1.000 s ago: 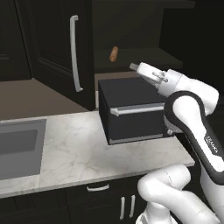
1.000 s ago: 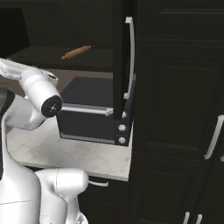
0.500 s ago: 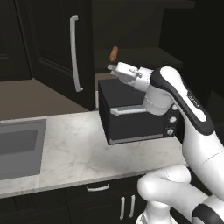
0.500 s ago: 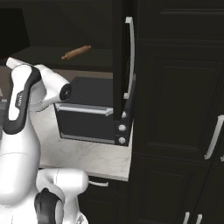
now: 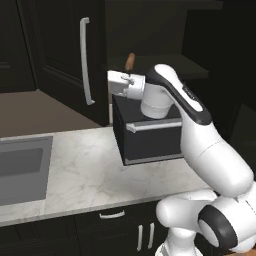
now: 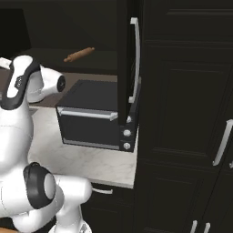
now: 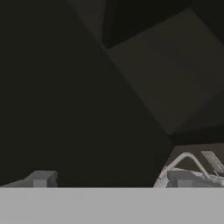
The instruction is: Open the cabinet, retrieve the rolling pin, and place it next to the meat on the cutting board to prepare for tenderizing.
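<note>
The cabinet stands open: its left door (image 5: 55, 55) with a long silver handle (image 5: 85, 60) is swung out, and its right door (image 6: 124, 68) shows edge-on. The rolling pin (image 6: 79, 54), a slim brown rod, lies on the shelf inside, and its end (image 5: 130, 61) peeks above my hand. My gripper (image 5: 111, 83) is a little below and in front of that end, pointing left toward the left door. Its dark fingertips (image 7: 41, 178) stand wide apart, open, with nothing between them. The cutting board and the meat are out of view.
A black boxy appliance (image 5: 150, 135) with a horizontal silver bar sits on the marble counter (image 5: 85, 170) under the shelf, right below my arm. A grey sink (image 5: 20, 167) lies at the left. Tall dark cabinets (image 6: 186, 113) fill the right.
My arm has swung left: the hand went from over the right part of the appliance, past the rolling pin, to near the left door. The jaws stayed open.
</note>
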